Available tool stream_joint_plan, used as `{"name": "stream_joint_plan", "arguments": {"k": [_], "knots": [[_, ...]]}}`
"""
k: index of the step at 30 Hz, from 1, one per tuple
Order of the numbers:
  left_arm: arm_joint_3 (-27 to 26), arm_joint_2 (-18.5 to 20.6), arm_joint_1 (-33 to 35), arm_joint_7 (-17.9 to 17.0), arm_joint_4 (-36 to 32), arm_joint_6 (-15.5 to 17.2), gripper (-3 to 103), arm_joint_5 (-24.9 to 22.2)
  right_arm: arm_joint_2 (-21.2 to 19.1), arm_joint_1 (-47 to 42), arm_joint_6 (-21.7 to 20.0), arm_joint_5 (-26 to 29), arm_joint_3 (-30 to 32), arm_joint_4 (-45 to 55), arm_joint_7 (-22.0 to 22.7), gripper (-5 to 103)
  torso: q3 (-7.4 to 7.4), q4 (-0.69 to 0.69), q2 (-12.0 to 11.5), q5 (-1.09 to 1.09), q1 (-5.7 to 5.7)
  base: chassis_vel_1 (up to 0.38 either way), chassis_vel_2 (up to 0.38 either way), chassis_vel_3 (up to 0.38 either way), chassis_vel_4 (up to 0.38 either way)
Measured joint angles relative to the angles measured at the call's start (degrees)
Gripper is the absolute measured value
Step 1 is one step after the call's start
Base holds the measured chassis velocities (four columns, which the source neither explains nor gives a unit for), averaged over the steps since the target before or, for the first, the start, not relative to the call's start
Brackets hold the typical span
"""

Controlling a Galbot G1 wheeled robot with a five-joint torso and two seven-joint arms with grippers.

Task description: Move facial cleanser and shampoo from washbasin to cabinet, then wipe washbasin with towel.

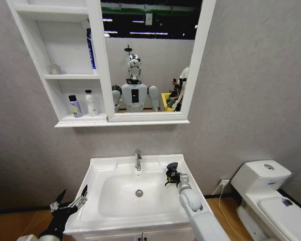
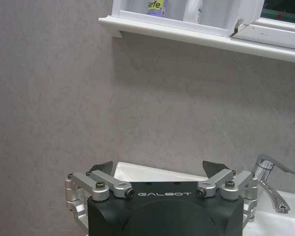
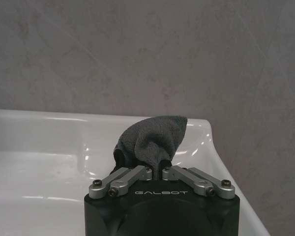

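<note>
The white washbasin (image 1: 105, 198) with its chrome tap (image 1: 138, 159) stands below the cabinet (image 1: 65, 76). On the cabinet's lowest shelf stand two bottles, one with a purple and yellow label (image 1: 74, 106) and one white (image 1: 91, 103); which is the shampoo and which the facial cleanser I cannot tell. My right gripper (image 1: 170, 176) hovers over the basin's right rim, shut on the dark grey towel (image 1: 172, 167), which bunches up between the fingers (image 3: 152, 140). My left gripper (image 1: 71, 197) stands open beside the basin's left edge with nothing in it (image 2: 157, 167).
A white toilet (image 1: 265, 193) stands to the right of the basin. The cabinet's mirror (image 1: 145, 55) reflects the robot. A blue and white tube (image 1: 90, 47) leans in the middle shelf. A grey wall rises behind the basin.
</note>
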Motion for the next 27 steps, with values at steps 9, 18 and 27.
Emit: {"name": "stream_joint_plan", "arguments": {"k": [9, 18, 27], "knots": [[0.0, 0.0, 0.0, 0.0, 0.0, 0.0, 100, 0.0, -1.2, 3.9, 5.9, -2.2, 2.6, -7.7, -6.1, 28, 0.00, 0.01, 0.0, 0.00, 0.00, 0.000, 0.000, 0.000, 0.000], [0.0, 0.0, 0.0, 0.0, 0.0, 0.0, 100, 0.0, -1.1, 4.2, 6.5, -2.0, 2.9, -8.0, -8.4, 61, 0.00, 0.00, 0.0, 0.00, 0.00, 0.000, 0.000, 0.000, 0.000], [0.0, 0.0, 0.0, 0.0, 0.0, 0.0, 100, 0.0, -2.0, 0.6, 5.2, -3.0, 4.1, -2.4, -4.6, 93, 0.00, 0.01, 0.0, 0.00, 0.00, 0.000, 0.000, 0.000, 0.000]]}}
